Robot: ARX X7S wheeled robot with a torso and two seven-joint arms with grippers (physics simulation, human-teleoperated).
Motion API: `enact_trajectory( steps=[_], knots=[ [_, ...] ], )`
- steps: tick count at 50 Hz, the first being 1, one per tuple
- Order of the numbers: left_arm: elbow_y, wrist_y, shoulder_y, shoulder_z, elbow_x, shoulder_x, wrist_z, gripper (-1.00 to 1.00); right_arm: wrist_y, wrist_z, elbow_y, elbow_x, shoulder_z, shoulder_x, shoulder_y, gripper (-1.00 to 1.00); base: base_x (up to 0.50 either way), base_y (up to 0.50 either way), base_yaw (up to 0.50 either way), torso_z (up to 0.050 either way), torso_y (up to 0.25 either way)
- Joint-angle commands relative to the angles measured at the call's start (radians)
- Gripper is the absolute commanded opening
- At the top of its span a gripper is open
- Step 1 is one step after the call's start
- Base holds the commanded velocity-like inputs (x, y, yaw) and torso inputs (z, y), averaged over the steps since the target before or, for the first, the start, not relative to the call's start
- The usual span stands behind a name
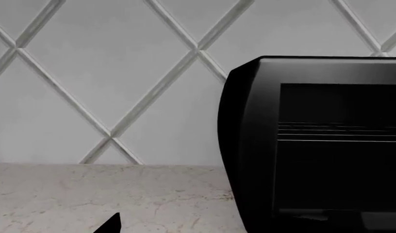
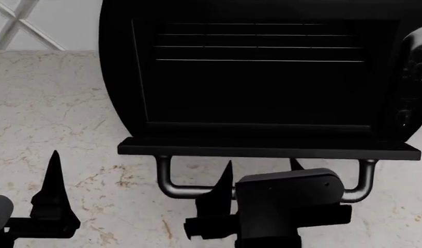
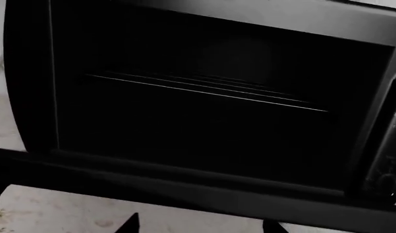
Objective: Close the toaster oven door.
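The black toaster oven (image 2: 266,77) stands on the counter with its wire rack (image 2: 259,46) showing and its knob panel (image 2: 411,77) on the right. Its door (image 2: 266,149) hangs open, slanting up and out from the front. The U-shaped bar handle (image 2: 176,188) sticks out toward me. My right gripper (image 2: 260,168) is open, with its fingertips just below the door's front edge, over the handle's middle. In the right wrist view the oven (image 3: 205,111) fills the frame and the door edge (image 3: 185,189) lies above the gripper (image 3: 203,222). My left gripper (image 2: 49,201) is open and empty, left of the oven (image 1: 314,145).
The oven stands on a beige marble countertop (image 2: 59,113). A white diamond-tiled wall (image 1: 107,73) rises behind it. Bare counter lies to the left of the oven and under the open door.
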Motion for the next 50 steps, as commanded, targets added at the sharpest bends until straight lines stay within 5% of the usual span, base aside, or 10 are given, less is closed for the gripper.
enact_trajectory(
  steps=[1, 50],
  knots=[
    [0.0, -0.003, -0.006, 0.005, -0.004, -0.004, -0.005, 1.0, -0.007, -0.143, 0.055, -0.075, 0.043, 0.0, 0.157, 1.0, 0.02, 0.01, 0.02, 0.0, 0.0],
    [0.022, 0.001, 0.005, 0.014, -0.029, -0.021, -0.022, 1.0, 0.008, -0.21, 0.515, -0.12, -0.038, -0.031, 0.59, 1.0, 0.02, 0.01, 0.02, 0.001, 0.0]
  ],
)
